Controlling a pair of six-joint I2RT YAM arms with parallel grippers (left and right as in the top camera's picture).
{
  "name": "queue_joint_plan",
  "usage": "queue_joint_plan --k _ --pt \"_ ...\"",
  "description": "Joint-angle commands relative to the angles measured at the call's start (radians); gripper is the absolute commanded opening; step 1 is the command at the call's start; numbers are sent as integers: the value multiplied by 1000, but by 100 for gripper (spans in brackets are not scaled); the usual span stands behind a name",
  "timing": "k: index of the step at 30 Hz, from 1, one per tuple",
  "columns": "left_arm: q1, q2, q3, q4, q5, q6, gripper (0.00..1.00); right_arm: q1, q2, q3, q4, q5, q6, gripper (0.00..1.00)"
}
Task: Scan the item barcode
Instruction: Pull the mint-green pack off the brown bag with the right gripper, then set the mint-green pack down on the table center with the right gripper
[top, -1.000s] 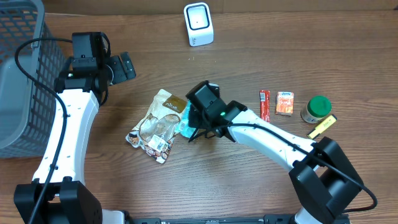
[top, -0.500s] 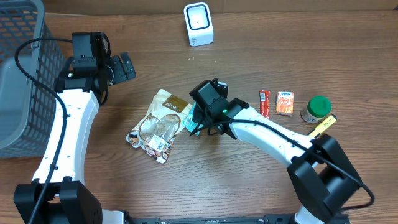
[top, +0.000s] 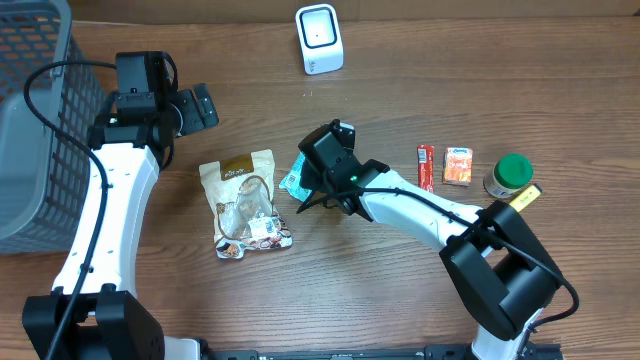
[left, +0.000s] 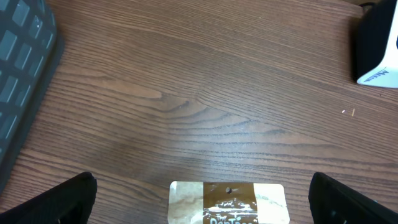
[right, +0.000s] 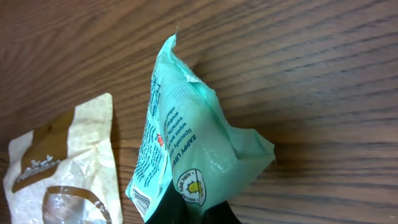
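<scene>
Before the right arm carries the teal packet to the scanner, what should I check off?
1. Right claw shut on teal packet: ok.
2. Brown snack bag outside that grip: ok.
3. White scanner upright, with bare table between it and the packet: ok.
4. Left claw open, off to the side of that path: ok.
5. Packet's coded face turned toward scanner: cannot tell.

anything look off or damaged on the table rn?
Nothing spilled or broken. One oddity: the teal packet is pinched at one end by the right gripper, so it looks crumpled and twisted, and what seems to be its barcode sits right beside the fingers. The brown snack pouch lies flat, slightly skewed.
</scene>
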Motion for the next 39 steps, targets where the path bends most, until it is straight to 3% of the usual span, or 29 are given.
queue_joint_plan --k 1,13,14,15,16,18,27,33,39 --pt "0 3 0 3 -16 5 100 -37 -84 3 -38 -3 -21 4" --pt "0 3 0 3 -16 5 100 -166 -103 1 -242 -144 -46 13" --pt "0 3 0 3 -16 5 100 -165 -103 1 -241 -142 -56 18" --pt "0 3 0 3 -16 5 100 -165 -103 1 -240 -141 -64 30" --pt "0 3 0 3 -16 5 100 -166 -103 1 -238 -133 -64 48" --pt "0 3 0 3 -16 5 100 -169 -103 1 -232 -125 -69 55" --pt "0 3 0 3 -16 5 100 -229 -151 48 -225 -393 -168 58" --pt "0 3 0 3 -16 5 100 -251 -129 40 -229 -400 -221 51" --pt "0 3 0 3 -16 5 100 -251 -90 6 -198 -405 -220 51"
